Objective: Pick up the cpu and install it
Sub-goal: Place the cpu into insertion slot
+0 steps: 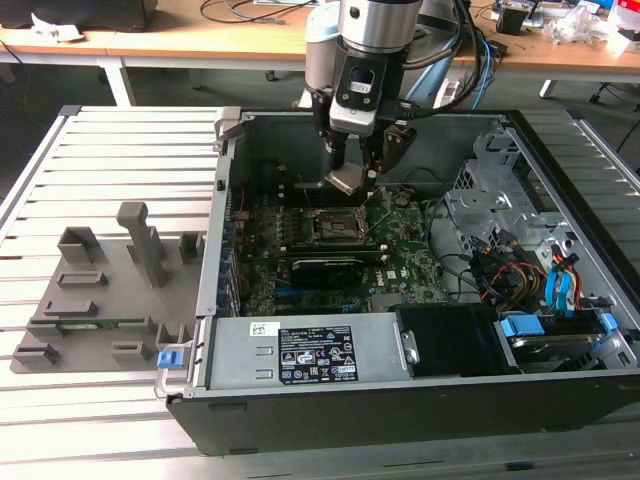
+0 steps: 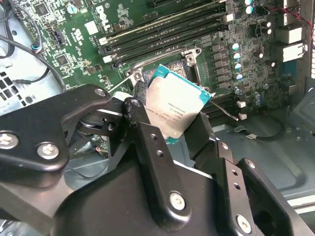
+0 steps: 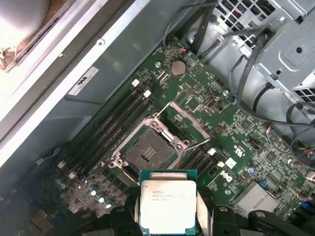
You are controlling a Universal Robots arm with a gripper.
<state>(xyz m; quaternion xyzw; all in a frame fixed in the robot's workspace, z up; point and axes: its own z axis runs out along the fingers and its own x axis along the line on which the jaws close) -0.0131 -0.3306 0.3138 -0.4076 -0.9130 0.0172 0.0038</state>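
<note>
1. The pick-up is done. The gripper (image 1: 358, 165) pinches the cpu (image 1: 347, 180) by 2 opposite edges, and in both wrist views its black fingers (image 2: 147, 135) are pressed against the chip's sides.
2. The install is not done. In the first wrist view the cpu socket (image 3: 150, 150) on the green motherboard (image 3: 246, 147) lies bare. Its metal load plate (image 3: 189, 118) is swung up and open, and no chip sits in the frame.
3. What remains, judging from this, is seating the chip in that open socket. Nothing shows the latch being closed.
4. The cpu is held in the air inside the open computer case (image 1: 400, 400), above the board and touching nothing but the fingers. In the exterior view it hangs near the socket, apart from it and toward the far wall of the case. Whether it is squarely over the frame I cannot tell.
5. The chip's silvery top faces the first wrist camera. In the exterior view and the second wrist view it looks tilted rather than level with the board.
6. The memory slots (image 3: 118, 113) run just beside the socket. The long black graphics card (image 1: 330, 268) lies on the socket's near side in the exterior view, well below the gripper.
</note>
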